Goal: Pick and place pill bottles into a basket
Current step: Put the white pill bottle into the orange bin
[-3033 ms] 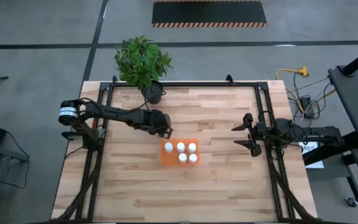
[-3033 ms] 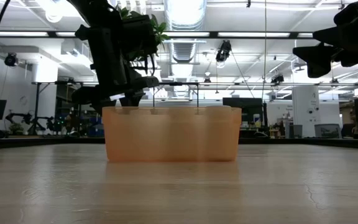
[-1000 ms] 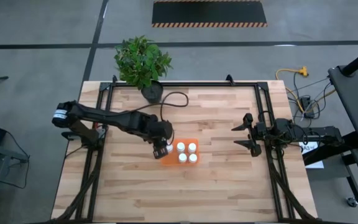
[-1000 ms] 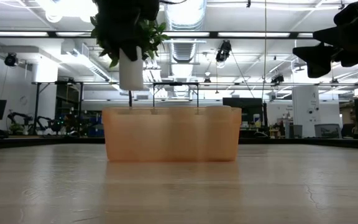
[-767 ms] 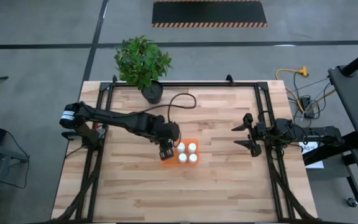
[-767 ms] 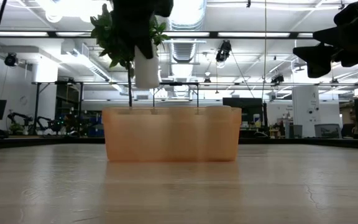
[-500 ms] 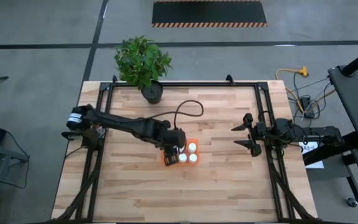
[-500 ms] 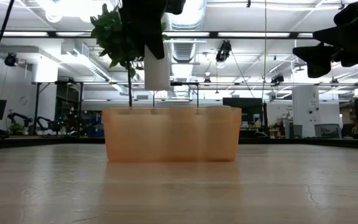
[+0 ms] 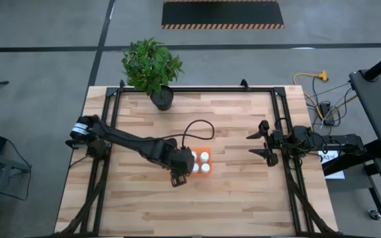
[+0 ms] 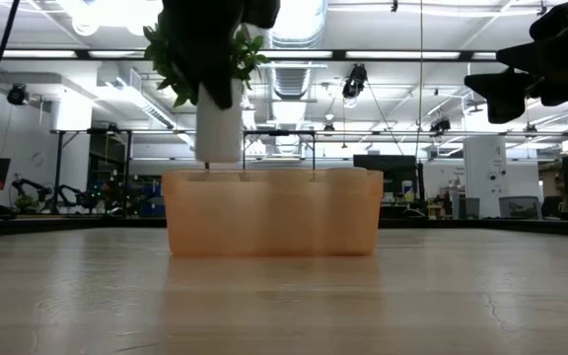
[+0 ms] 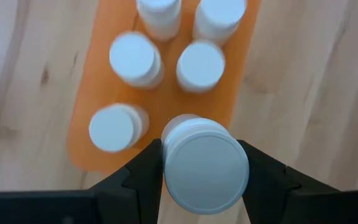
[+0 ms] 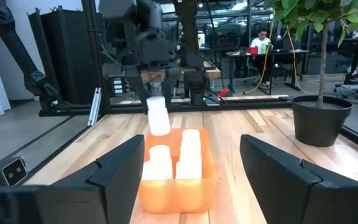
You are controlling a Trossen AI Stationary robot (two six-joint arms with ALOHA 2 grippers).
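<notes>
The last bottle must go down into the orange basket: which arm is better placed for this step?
The left. Its left gripper already holds the bottle upright above the basket, over the free corner. The right gripper waits open near the table's right edge, holding nothing.

- Setting: robotics lab or industrial workshop hall.
- Floor (image 9: 38, 73): bare grey concrete, with a black mat edged in hazard stripes (image 9: 222, 14).
- Ceiling (image 10: 383, 39): open, with exposed ducts and strip lights.
- Workbench: wooden table (image 9: 230, 119) in a black metal frame, two robot arms mounted.
- Background: equipment racks (image 12: 61, 56), desks, a seated person (image 12: 263, 42).
- Decoration: potted plant (image 9: 152, 66).
</notes>
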